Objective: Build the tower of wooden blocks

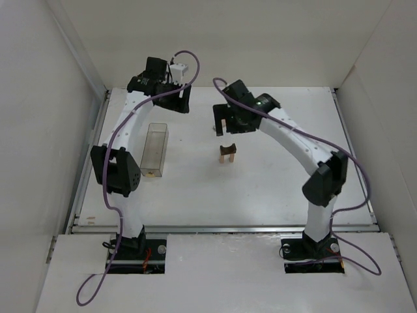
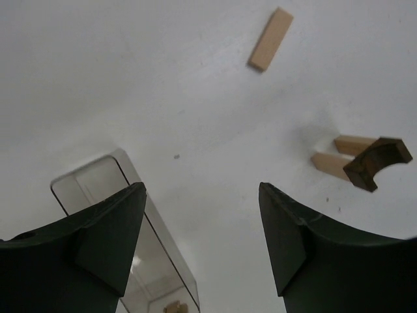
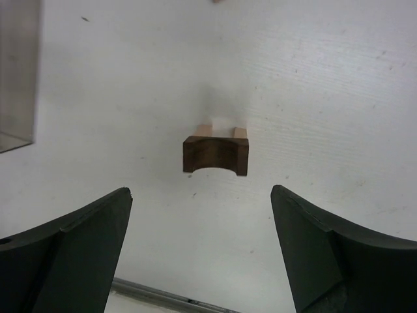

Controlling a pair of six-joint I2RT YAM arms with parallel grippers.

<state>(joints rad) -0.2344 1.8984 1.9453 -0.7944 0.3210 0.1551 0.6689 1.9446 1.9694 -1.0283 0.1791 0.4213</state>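
Note:
The wood block tower [image 1: 227, 154] stands mid-table: two light-tan uprights with a dark brown arched block across their tops. It shows in the right wrist view [image 3: 216, 155] and in the left wrist view [image 2: 365, 162]. A loose tan block [image 2: 270, 39] lies flat on the table beyond it. My right gripper [image 1: 226, 122] hovers just behind the tower, open and empty [image 3: 202, 251]. My left gripper [image 1: 181, 99] is at the back left, open and empty [image 2: 202, 244], above the far end of the clear box.
A clear plastic box [image 1: 154, 150] lies left of the tower, with a small tan block [image 2: 172, 306] inside its near end. White walls enclose the table on three sides. A metal rail [image 1: 221, 228] runs along the front edge.

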